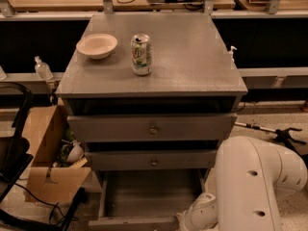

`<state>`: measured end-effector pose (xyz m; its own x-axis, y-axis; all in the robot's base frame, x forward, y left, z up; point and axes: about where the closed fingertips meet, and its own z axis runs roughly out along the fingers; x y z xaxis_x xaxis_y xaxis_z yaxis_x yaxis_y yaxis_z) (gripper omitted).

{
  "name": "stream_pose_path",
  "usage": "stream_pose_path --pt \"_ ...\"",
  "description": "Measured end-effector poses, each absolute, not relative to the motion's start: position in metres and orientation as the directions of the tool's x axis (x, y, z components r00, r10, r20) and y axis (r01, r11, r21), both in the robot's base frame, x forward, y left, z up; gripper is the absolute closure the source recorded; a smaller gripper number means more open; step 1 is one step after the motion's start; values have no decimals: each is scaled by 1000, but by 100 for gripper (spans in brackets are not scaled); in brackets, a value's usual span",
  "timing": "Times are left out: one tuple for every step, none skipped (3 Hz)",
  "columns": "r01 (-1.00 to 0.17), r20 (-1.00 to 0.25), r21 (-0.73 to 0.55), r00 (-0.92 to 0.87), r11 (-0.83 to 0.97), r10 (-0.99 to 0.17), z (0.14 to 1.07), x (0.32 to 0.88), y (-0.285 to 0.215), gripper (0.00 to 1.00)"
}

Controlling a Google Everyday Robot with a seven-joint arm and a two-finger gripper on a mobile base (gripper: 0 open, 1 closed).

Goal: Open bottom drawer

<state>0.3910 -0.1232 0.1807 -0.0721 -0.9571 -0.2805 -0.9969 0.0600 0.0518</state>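
Grey surface [192,57], top of the drawer cabinet, carries two things. Pale shallow bowl [96,45] sits upright toward the back-left. Soda can [141,54] stands upright just right of the bowl, near it but not touching. Tool not visible; it's past the white arm [250,186] at the bottom-right frame edge.
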Motion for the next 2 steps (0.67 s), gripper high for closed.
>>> stream_pose_path --pt "-997 -281 52 -72 60 -957 181 391 -123 82" --pt "-997 -281 52 -72 60 -957 181 391 -123 59"
